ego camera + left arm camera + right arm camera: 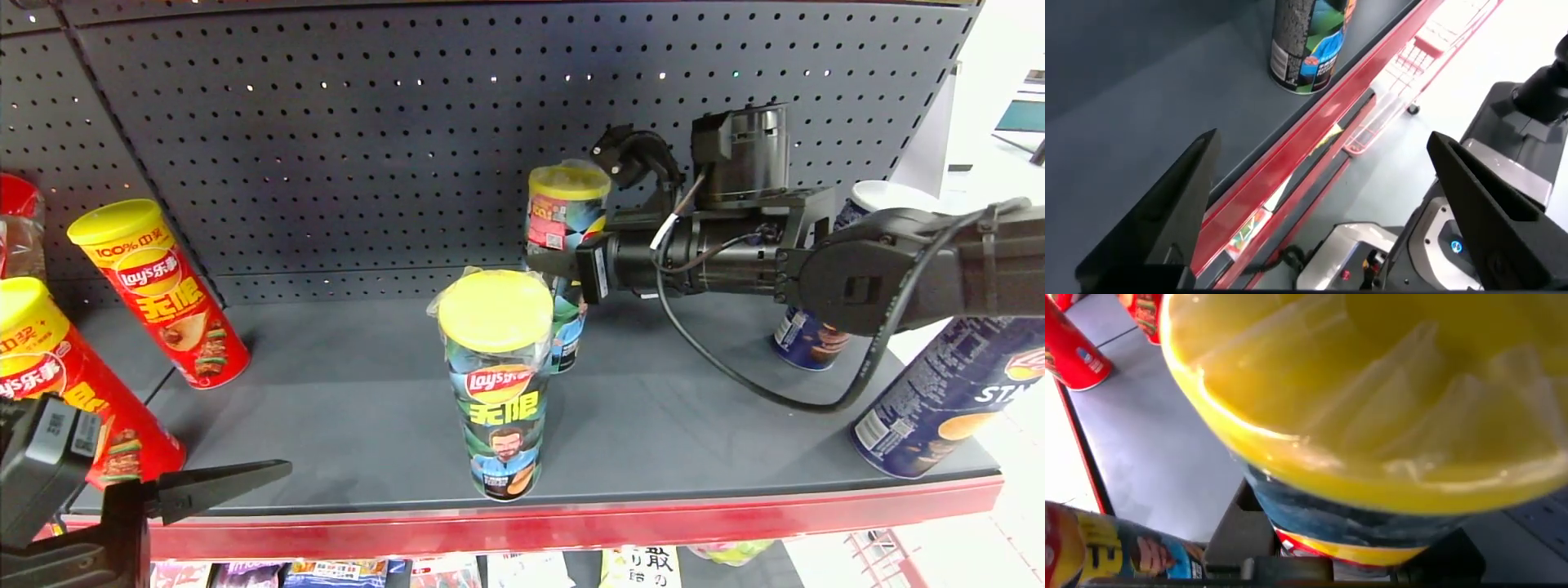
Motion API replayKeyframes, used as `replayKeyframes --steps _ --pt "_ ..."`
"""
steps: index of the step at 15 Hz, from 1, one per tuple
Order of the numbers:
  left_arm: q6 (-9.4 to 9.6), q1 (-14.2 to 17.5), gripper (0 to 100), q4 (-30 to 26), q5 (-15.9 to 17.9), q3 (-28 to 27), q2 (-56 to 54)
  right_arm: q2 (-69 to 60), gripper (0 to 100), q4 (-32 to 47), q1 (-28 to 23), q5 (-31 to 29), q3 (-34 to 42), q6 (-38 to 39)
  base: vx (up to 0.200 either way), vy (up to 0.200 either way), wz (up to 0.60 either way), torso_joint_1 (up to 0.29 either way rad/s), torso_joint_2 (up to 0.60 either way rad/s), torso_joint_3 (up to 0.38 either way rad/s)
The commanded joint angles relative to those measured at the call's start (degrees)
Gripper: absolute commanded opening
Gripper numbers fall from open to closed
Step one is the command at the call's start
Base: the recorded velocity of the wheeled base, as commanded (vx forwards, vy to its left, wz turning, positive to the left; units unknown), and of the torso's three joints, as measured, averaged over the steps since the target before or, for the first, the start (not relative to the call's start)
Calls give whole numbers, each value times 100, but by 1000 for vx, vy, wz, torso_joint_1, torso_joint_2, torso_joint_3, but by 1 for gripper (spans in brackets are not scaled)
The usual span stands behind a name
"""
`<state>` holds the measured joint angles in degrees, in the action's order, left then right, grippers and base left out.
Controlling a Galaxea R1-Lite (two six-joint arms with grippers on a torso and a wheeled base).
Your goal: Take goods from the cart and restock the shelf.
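- One can is already in place: the front can [500, 384], yellow-lidded with a green and blue wrap, stands upright near the red lip of the shelf [343, 392].
- A second can of the same kind, the held can [566, 212], is just behind the front can and a little to its right, deeper in on the shelf.
- The right gripper [563, 261] has its jaws closed around the middle of the held can, which is roughly upright.
- Whether the held can's base touches the shelf cannot be told, so this placement looks close to done but not released.
- By my reading, what is left is to set it down, let go, and go for more goods.
- Red cans [159, 290] stand well left of the front can and blue cans [939, 400] well right.
- The right arm reaches in level from the right of the front can, wrist pointing across the shelf.
- The left gripper [1327, 212] hangs low, left of the front can and in front of the shelf lip, jaws wide and holding nothing.
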<state>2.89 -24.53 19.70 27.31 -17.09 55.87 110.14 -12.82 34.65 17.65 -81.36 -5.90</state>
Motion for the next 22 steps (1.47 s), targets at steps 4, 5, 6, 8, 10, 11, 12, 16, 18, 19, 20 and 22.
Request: replayKeyframes --steps 4,5,6,8,10,11,12,16,18,19,20,22 --pt "-25 1 100 8 3 -14 -59 297 0 -1 104 28 -258 -16 0 0 0 0 0 0" --pt "-25 1 100 8 3 -14 -59 324 0 -1 113 37 -284 -16 0 0 0 0 0 0" --pt "-25 -8 100 8 3 -14 -59 341 0 -1 130 37 -301 -16 0 0 0 0 0 0" --pt "-25 1 100 8 3 -14 -50 385 0 -1 183 37 -310 -16 0 0 0 0 0 0" --pt "-25 -8 100 8 11 4 -50 403 0 8 200 37 -301 -16 0 0 0 0 0 0" --pt "-34 1 100 8 11 4 -50 429 0 -1 209 28 -275 -60 0 0 0 0 0 0" --pt "-34 1 100 8 11 4 -41 438 100 -1 209 28 -275 -122 0 0 0 0 0 0" --pt "-52 1 100 8 29 13 -15 289 100 -1 200 1 -99 -139 0 0 0 0 0 0" --pt "-157 -8 100 8 29 4 -15 42 100 -1 200 -16 103 -113 0 0 0 0 0 0" --pt "-157 1 100 8 38 13 -6 -54 100 -1 192 -25 226 -113 0 0 0 0 0 0" --pt "-157 1 100 8 38 13 3 -221 100 -1 183 -43 419 -104 0 0 0 0 0 0" --pt "-166 -8 100 8 38 13 20 -485 100 8 183 -139 692 -96 0 0 0 0 0 0"
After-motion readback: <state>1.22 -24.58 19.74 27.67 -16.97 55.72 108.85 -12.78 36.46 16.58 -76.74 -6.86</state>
